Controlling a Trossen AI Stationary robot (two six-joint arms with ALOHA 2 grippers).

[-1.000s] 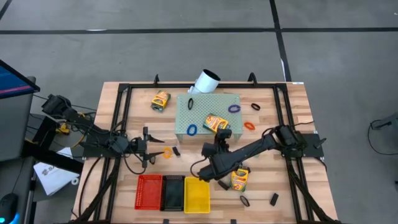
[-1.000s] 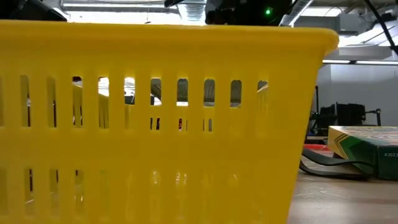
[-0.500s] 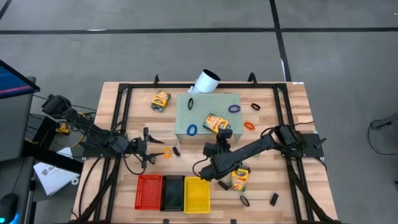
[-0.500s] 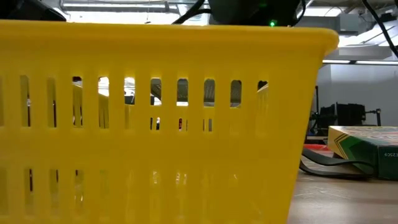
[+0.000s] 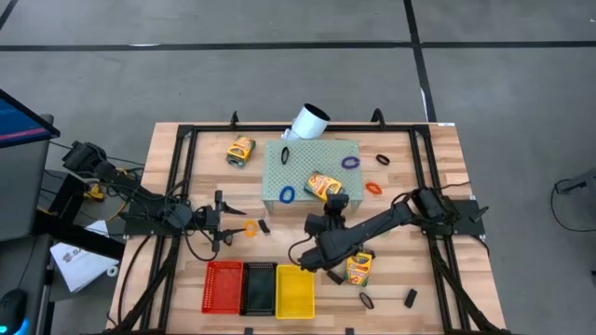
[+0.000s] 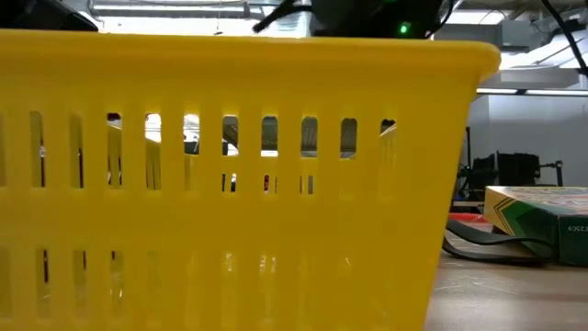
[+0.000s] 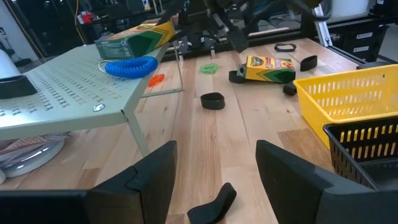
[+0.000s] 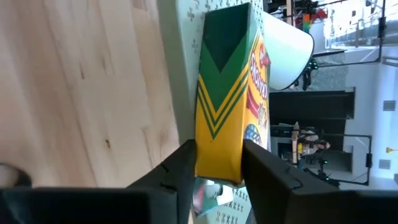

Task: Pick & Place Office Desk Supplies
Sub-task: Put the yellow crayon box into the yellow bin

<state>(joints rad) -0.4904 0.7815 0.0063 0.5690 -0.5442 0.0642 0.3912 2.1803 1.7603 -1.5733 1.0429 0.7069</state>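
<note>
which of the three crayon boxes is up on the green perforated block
The crayon box at the right front part of the pale green block. The other two lie on the wooden table: one left of the block, one near the right gripper.

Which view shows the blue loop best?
The left wrist view: the blue loop lies close and large on the block. The high view shows it small; the basket fills the low view; the right wrist view misses it.

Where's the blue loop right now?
High view: the blue loop lies on the green block's front-left corner, left of a crayon box.
</note>
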